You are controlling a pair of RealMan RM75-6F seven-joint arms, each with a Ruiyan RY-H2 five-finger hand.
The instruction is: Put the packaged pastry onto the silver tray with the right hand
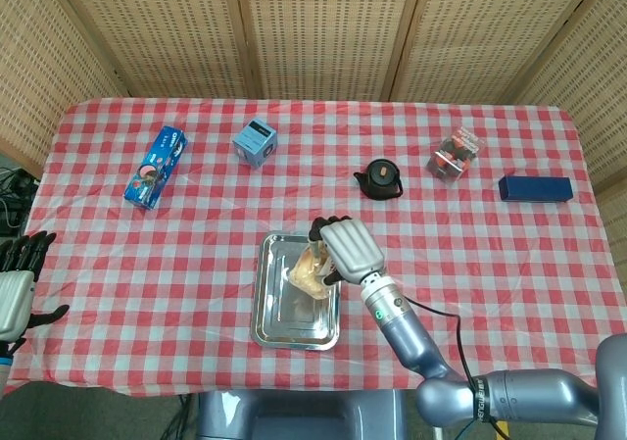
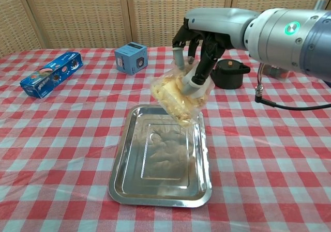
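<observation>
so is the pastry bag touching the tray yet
Apart. In the chest view the pastry bag hangs from the right hand, its lowest corner clear above the tray.

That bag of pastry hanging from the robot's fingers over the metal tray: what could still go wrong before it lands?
The packaged pastry hangs above the silver tray, held only at its top by the right hand. The slack plastic might slip out early.

It hangs over the tray's far end, so if released now it might land on the rim or tip onto the tablecloth.

The black teapot stands just beyond the hand, so a careless pull-back might knock it.
</observation>
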